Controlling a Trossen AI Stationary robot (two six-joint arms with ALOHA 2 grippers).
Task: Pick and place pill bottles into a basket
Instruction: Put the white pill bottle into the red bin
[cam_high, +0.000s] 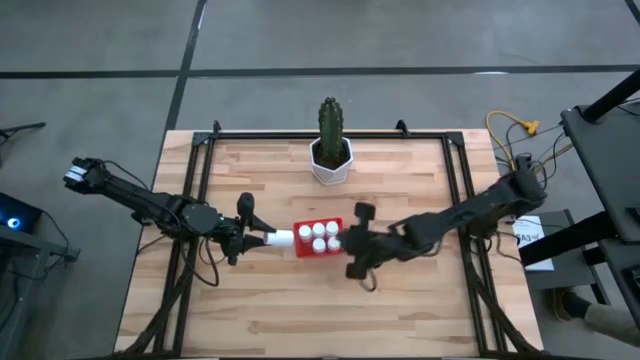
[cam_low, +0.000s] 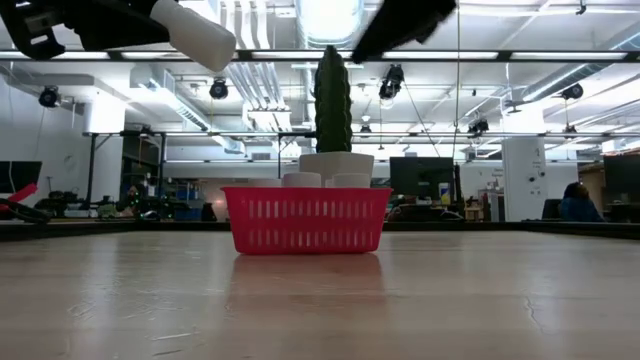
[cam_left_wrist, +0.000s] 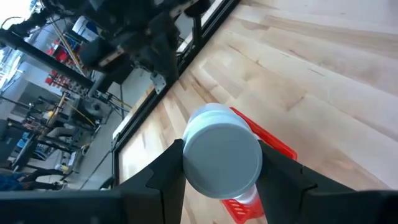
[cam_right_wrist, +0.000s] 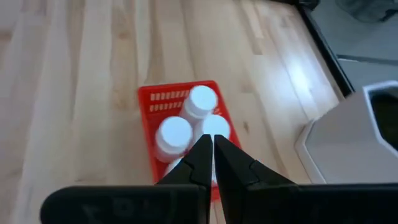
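A: Where's the left gripper (cam_high: 262, 238)?
B: Just left of the red basket (cam_high: 301, 246), above the counter (cam_high: 400, 310), clamped on a white pill bottle (cam_high: 280, 238) lying sideways in its fingers, cap toward the wrist camera.
A: And the basket?
B: Mid-counter, in front of the cactus pot (cam_high: 331, 160). Five upright bottles (cam_high: 325, 236) sit inside, I think; the right gripper (cam_right_wrist: 211, 142) covers part of them.
A: That one?
B: Pinched together, holding nothing, hovering over the basket's right edge.
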